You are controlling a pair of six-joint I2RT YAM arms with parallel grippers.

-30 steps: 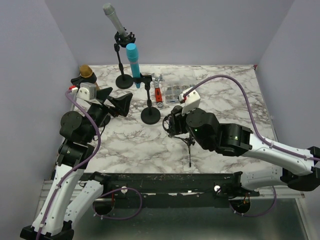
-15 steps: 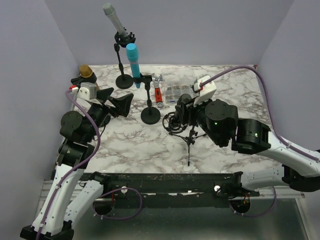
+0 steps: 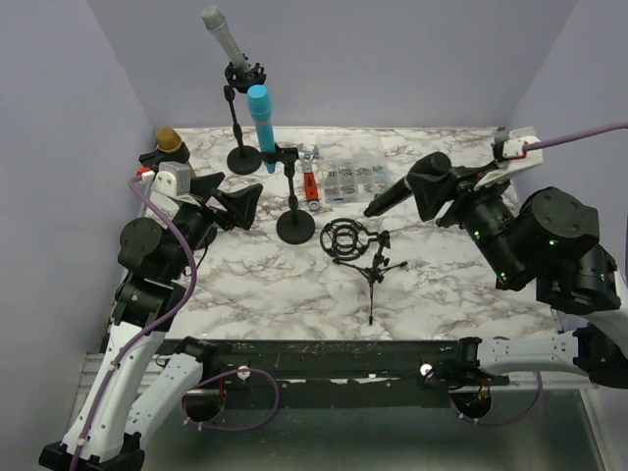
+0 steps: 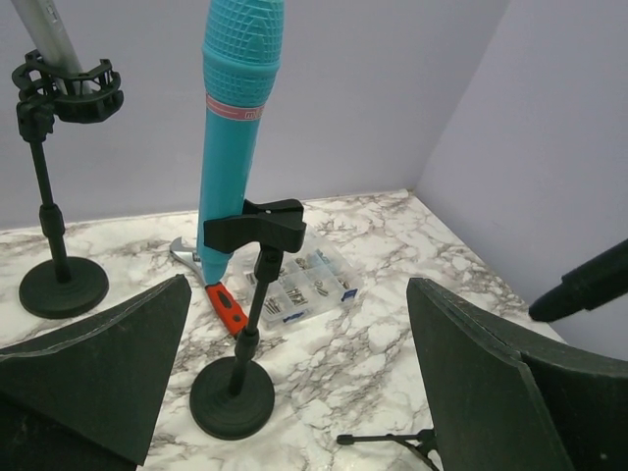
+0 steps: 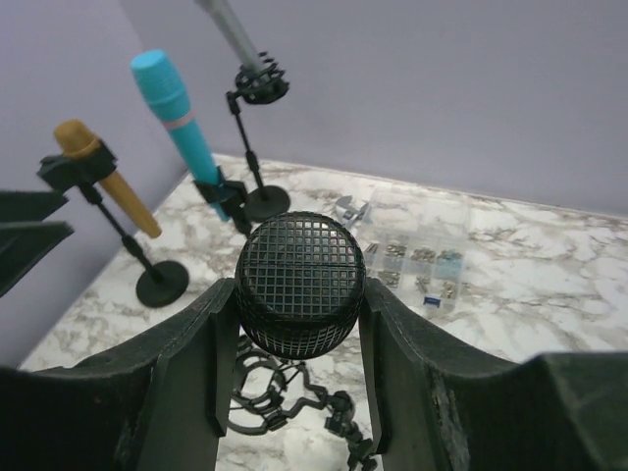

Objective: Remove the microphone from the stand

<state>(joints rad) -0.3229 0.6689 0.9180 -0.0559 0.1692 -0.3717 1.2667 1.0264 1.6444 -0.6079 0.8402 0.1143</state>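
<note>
Mic (image 5: 299,283): am holding it in right claw (image 3: 435,186), fingers clamping mesh head, raised well clear of stand (image 3: 359,250). Stand's ring sitting empty below on desk (image 3: 461,285), nothing touching it. Judging removal done; only setting mic down possibly remaining. Left claw (image 4: 294,388) gaping wide, gripping nothing, hovering near teal mic (image 4: 235,128), taking no part.

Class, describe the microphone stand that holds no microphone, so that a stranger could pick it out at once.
On the marble table, look near the middle, just right of the round-based stand holding the turquoise microphone. There is a small black tripod stand topped by an empty ring-shaped cradle. Its neighbours all have flat round bases and carry microphones.
</note>
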